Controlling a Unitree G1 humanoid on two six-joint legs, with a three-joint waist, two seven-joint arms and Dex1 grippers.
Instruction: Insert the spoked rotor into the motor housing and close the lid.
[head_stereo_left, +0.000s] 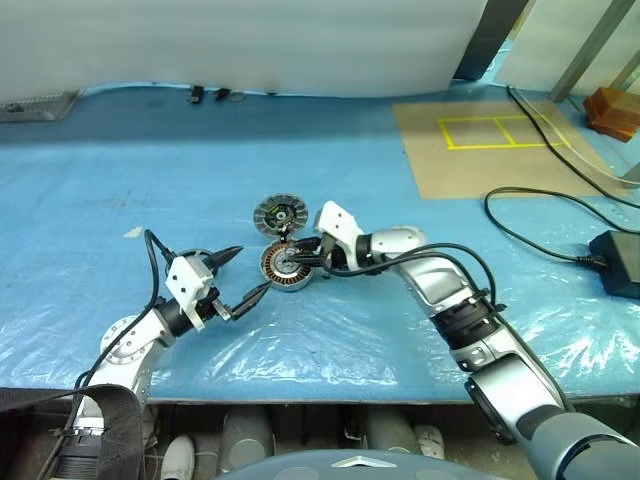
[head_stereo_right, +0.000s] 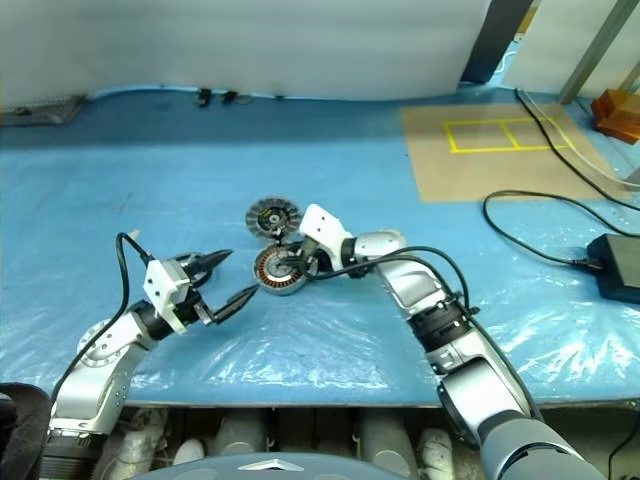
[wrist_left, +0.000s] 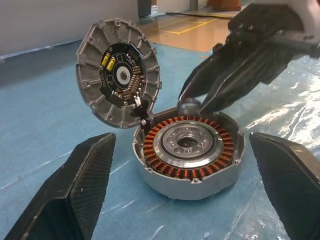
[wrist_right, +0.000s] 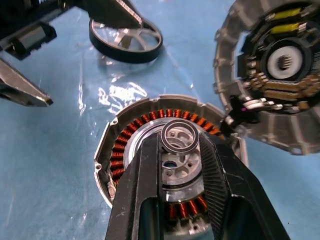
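Spoked rotor insertion has not begun, as I read it. Your right pincer (head_stereo_left: 291, 257) is closed down on a small bearing-like ring (wrist_right: 180, 121), pinched between its 2 fingertips. It hangs just above the dark centre of the motor housing (wrist_left: 187, 172).

Directly below the tips, the housing sits upright on the blue plastic sheet (head_stereo_left: 330, 340), its copper windings and centre bore exposed. Just beyond the tips, the ribbed lid (wrist_left: 117, 80) with its circuit board stands tilted open, joined to the housing rim at 1 edge.

Further out on the opposite side, your left pincer (head_stereo_left: 240, 275) is spread wide and empty, fingers aimed at the housing but not touching it. The spoked rotor (wrist_right: 126, 55) lies flat on the sheet beside that pincer, apart from the housing.

You seem to be placing the ring over the hub. The next move probably calls for a straight descent, centred on the bore, with the lid's edge close beside your fingers. After that, 2 steps remain: rotor in, lid down.
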